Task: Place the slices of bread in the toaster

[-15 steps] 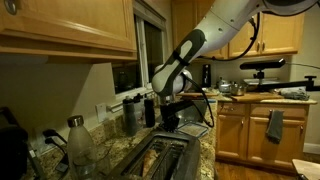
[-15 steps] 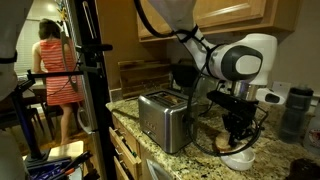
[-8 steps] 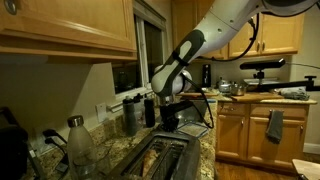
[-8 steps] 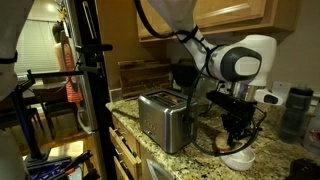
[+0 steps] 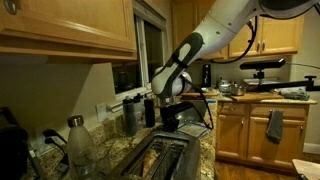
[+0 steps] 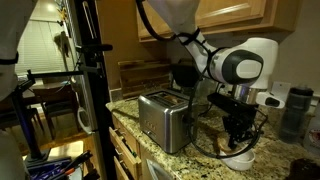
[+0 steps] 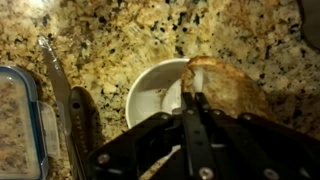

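Observation:
In the wrist view my gripper (image 7: 195, 98) is shut, its fingertips pressed together on the left edge of a golden-brown slice of bread (image 7: 235, 95). The slice lies across the right side of a white bowl (image 7: 150, 95) on the speckled granite counter. In an exterior view the gripper (image 6: 238, 143) hangs just above the bowl (image 6: 238, 160), to the right of the shiny silver toaster (image 6: 163, 118). The toaster also shows at the bottom of an exterior view (image 5: 160, 160), with the gripper (image 5: 170, 122) behind it. A second slice is in the toaster.
A knife (image 7: 55, 80) and a blue-rimmed container (image 7: 15, 120) lie left of the bowl. A glass bottle (image 5: 78, 140) and dark shakers (image 5: 130, 115) stand along the counter's back. A black camera stand (image 6: 90, 80) stands beside the counter. Cabinets hang overhead.
The arm and gripper have barely moved. A person in a red dress in the background has walked out of view.

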Motion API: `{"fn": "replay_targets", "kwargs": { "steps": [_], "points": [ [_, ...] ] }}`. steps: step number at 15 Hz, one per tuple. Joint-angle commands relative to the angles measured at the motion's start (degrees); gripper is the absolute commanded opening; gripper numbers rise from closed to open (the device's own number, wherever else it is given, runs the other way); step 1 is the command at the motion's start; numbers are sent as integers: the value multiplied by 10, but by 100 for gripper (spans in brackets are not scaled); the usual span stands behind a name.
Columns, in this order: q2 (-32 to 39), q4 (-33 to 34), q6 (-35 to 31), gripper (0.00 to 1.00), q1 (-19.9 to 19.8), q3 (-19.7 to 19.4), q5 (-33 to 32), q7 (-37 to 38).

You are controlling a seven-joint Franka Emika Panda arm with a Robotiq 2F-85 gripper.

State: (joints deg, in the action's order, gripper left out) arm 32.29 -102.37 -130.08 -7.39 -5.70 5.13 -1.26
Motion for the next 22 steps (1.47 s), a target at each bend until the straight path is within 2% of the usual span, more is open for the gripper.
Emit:
{"fn": "replay_targets", "kwargs": {
  "steps": [1,22],
  "points": [
    [4,3,-12,8,-13,9,7,-7],
    [41,46,-1,8,-32,13,22,-19]
  ]
}}
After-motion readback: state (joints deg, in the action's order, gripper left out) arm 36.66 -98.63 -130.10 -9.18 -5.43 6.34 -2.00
